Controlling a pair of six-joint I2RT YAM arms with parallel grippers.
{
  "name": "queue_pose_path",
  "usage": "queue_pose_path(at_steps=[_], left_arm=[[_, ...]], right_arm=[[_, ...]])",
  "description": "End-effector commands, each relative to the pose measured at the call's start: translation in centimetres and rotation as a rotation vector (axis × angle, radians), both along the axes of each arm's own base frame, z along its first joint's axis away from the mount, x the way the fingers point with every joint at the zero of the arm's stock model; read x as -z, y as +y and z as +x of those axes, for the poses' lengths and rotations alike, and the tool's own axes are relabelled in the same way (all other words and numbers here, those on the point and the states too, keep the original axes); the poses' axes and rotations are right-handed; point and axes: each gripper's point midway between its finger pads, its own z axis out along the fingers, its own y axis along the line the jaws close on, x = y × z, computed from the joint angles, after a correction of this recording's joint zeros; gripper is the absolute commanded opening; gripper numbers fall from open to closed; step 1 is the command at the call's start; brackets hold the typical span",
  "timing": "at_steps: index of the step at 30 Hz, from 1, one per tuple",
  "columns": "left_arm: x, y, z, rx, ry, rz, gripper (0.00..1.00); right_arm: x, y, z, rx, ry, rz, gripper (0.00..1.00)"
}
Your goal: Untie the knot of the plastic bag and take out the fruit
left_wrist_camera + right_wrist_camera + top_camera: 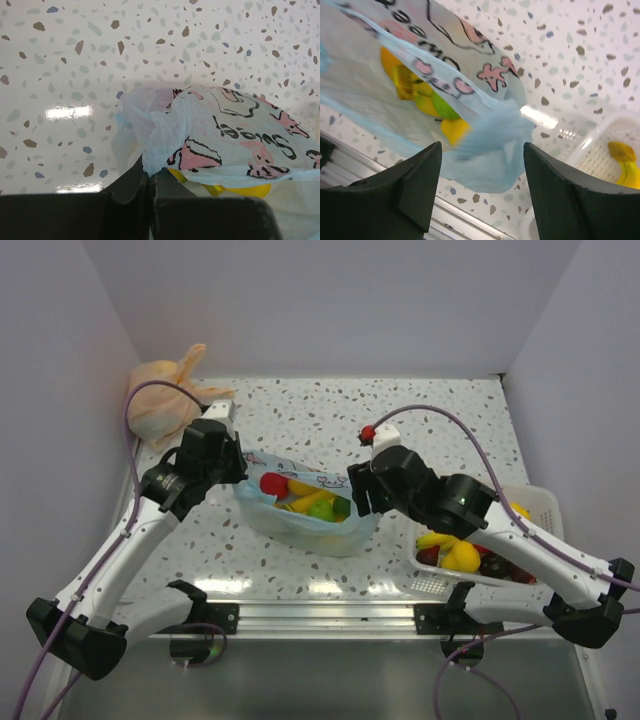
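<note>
At the lower right of the top view sits a white basket [535,502]. At centre the plastic bag [310,535] lies on the worktop [420,425], mouth open, fruit [300,498] inside. The left hand [150,175] is clamped on its left rim. The right hand [481,150] is spread apart around the right corner. Pulled from one side only, the bag could tip and spill.

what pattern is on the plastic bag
Pink cartoon shapes and black lettering on white, on the light blue plastic bag; clearest in the left wrist view.
</note>
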Motion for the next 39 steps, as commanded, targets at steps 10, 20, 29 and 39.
queue_pose_path(at_steps=[10, 20, 29, 39], left_arm=[[0.1, -1.3, -1.9, 0.04, 0.07, -0.098, 0.0], [1.6, -1.2, -3.0, 0.035, 0.101, -0.113, 0.0], [4.4, -1.5, -3.5, -0.002, 0.129, -0.177, 0.0], [6.6, -0.9, -3.8, -0.012, 0.142, -0.145, 0.0]], right_arm=[[-10.7, 6.1, -1.0, -0.371, -0.07, 0.086, 0.62], [0.4, 13.8, -1.8, -0.41, 0.012, 0.049, 0.46], [15.8, 15.3, -10.8, -0.662, 0.217, -0.135, 0.3], [14.6, 13.8, -14.1, -0.789, 0.263, -0.18, 0.47]])
